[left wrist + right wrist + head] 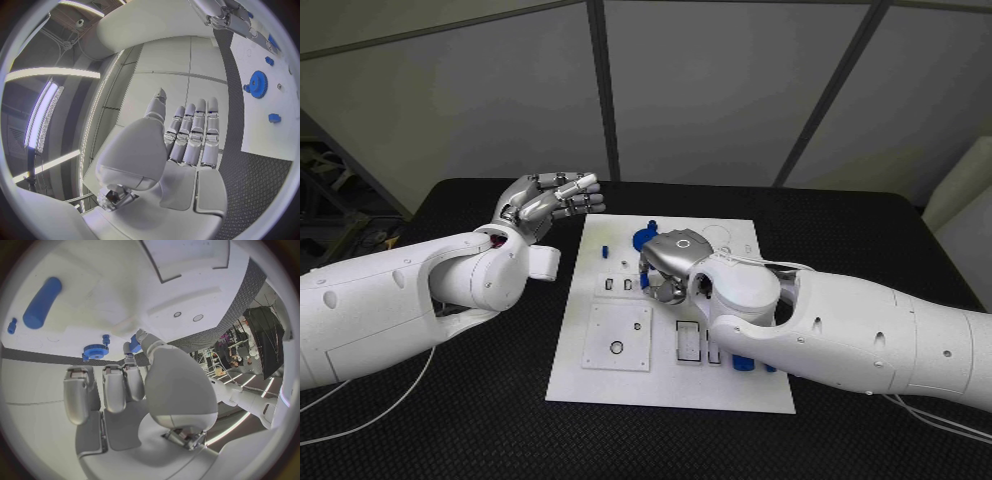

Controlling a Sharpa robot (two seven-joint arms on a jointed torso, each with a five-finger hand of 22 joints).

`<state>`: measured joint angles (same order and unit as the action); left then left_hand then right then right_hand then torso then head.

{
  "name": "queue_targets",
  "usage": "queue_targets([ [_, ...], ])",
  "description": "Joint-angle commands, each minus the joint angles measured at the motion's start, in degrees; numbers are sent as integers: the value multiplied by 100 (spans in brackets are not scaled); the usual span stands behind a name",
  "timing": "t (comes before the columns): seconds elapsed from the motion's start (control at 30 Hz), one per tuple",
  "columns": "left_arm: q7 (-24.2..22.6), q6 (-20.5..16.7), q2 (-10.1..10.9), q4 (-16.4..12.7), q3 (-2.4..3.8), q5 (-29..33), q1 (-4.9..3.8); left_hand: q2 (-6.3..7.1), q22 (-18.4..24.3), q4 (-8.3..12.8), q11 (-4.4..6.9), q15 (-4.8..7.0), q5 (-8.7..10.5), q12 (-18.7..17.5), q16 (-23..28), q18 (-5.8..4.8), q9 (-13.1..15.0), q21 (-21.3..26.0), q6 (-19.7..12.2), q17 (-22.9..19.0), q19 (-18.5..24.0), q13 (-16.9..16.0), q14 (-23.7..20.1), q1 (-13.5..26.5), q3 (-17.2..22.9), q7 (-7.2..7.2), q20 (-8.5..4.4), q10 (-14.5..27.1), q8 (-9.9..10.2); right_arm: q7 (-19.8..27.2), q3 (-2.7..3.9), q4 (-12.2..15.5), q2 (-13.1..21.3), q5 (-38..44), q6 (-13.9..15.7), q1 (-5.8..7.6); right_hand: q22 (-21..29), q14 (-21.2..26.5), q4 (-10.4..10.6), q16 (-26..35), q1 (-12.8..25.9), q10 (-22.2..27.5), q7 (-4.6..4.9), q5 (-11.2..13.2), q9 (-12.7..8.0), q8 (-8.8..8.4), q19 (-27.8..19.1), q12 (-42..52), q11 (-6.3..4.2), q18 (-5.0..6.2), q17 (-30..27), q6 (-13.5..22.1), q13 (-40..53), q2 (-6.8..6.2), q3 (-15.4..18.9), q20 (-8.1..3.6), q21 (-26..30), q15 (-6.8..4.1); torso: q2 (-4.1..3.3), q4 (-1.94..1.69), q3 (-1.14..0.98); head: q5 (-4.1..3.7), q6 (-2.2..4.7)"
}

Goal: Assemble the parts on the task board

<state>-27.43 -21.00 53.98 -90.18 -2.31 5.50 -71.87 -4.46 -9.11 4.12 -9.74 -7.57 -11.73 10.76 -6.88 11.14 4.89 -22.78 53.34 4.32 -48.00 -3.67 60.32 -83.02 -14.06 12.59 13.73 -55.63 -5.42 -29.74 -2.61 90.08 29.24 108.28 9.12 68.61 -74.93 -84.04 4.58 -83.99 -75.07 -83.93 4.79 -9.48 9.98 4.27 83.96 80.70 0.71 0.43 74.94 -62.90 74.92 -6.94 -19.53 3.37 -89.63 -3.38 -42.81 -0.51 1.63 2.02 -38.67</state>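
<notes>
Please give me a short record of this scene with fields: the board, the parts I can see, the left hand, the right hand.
board: white plate task board in the middle of the black table
parts: blue toothed gear wheel; blue cylinder, lying on the board; small blue pieces
left hand: silver left hand raised beside the board's far left corner, holding nothing, fingers straight in the wrist view
right hand: silver right hand low over the board; whether it pinches a blue piece, cannot tell
</notes>
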Motion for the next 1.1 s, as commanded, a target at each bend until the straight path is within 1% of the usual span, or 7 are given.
queue_targets([
  [0.03,-28,57,-2,-6,6,-9,-10,-61,6,25,-23,-32,24,-16,18,-83,-6,-19,50,-6,25,4,21,-16,-1,-3,11,-10,27,-129,3,-8,-14,240,-206,14,-1507,-326,-33,-14,37,-215,10,-38,8,29,604,27,-44,-43,146,-48,804,22,-11,-47,-37,-27,-2,4,-2,14,-5],
  [0.5,-23,59,-11,4,6,-9,-10,-61,6,25,-23,-32,24,-16,18,-83,-6,-19,50,-6,25,4,21,-16,-1,-3,11,-10,27,-286,3,-28,-31,312,-409,14,-1507,-323,-31,-8,57,-211,3,-42,16,28,604,14,-47,-43,134,-64,795,10,-5,-54,-37,-36,1,6,-2,16,-28],
  [0.8,-22,60,-18,4,6,-9,-10,-61,6,25,-23,-32,24,-16,18,-83,-6,-19,50,-6,25,4,21,-16,-1,-3,11,-10,27,-277,2,-73,-81,293,-414,14,-1507,-321,-28,-3,66,-207,3,-42,18,26,604,3,-48,-43,124,-66,787,6,-3,-56,-37,-38,-2,5,-6,20,-38],
  [0.97,-21,58,-16,3,6,-9,-10,-61,6,25,-23,-32,24,-16,18,-83,-6,-19,50,-6,25,4,21,-16,-1,-3,11,-10,27,-276,2,-93,-91,288,-408,14,-1507,-319,-25,0,77,-203,3,-42,20,22,604,-7,-48,-43,118,-64,780,1,1,-58,-37,-41,2,4,-3,16,-42],
  [1.1,-21,58,-15,1,6,-9,-10,-61,6,25,-23,-32,24,-16,18,-83,-6,-19,50,-6,25,4,21,-16,-1,-3,11,-10,27,-274,2,-104,-96,280,-400,14,-1507,-317,-23,5,88,-201,4,-43,21,14,604,-13,-49,-43,110,-57,776,-7,5,-60,-37,-43,-3,4,-4,18,-46],
])
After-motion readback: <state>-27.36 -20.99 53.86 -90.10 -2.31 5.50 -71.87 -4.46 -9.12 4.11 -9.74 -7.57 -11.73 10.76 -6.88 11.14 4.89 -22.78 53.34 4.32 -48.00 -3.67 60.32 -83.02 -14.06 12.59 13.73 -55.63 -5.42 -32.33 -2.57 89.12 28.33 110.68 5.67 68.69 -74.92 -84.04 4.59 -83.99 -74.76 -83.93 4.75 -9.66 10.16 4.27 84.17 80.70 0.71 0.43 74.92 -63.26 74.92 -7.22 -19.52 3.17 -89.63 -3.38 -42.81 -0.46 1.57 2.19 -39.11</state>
